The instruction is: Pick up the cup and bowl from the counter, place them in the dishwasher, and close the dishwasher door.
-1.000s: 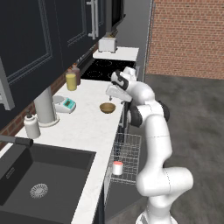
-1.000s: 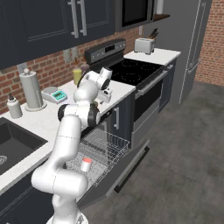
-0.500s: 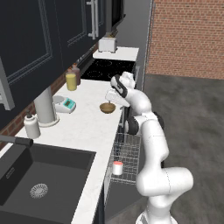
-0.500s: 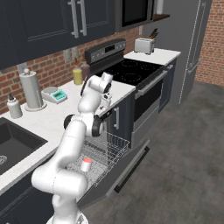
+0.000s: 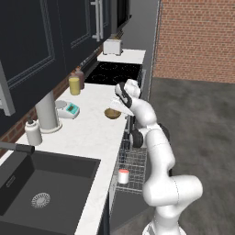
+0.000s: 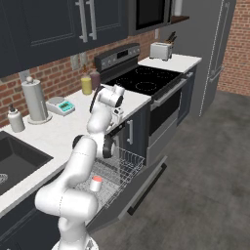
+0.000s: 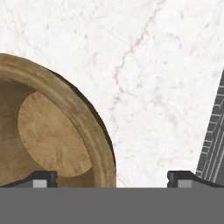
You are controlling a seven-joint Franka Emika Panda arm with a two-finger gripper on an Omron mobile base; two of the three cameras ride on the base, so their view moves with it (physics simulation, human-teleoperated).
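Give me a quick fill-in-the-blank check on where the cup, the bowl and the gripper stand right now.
1. The cup stands in the pulled-out ____ of the dishwasher.
2. The bowl sits on the ____, under the gripper.
3. The gripper's jaws are ____, one fingertip over the bowl's inside.
4. The dishwasher door is ____.

Missing words: rack; counter; open; open

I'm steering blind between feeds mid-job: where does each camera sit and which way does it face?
Left base view: behind the arm's left, looking forward-down along the counter; the arm rises lower right, gripper by the bowl.
Right base view: behind its right, facing stove and open dishwasher; the arm rises lower left.
Hand view: straight down between open fingertips, one over the bowl.
Both base views share the cup in the rack.
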